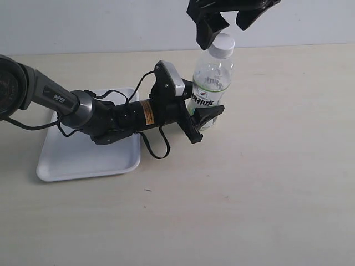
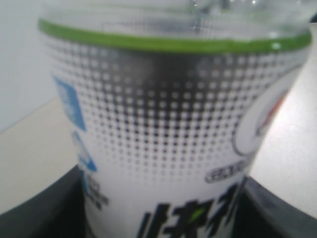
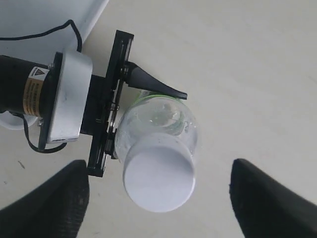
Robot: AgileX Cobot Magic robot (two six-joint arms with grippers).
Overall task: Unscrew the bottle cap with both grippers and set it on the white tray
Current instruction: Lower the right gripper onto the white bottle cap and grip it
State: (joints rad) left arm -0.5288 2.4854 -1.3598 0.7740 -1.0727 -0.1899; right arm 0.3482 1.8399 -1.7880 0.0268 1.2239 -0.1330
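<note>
1. Caught the bottle clamped low on its label by the left gripper, upright on the table.
2. Found the right gripper spread wide, gripping nothing.
3. Spotted the bottle cap on the neck, just below and between those jaws, touching neither.
4. Noted the white tray beneath the left arm.

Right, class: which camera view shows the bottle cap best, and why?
The right wrist view: it looks down on the bottle cap, its whole white top clear. The exterior view shows it small and side-on under the right gripper. The left wrist view shows only the label of the bottle.
</note>
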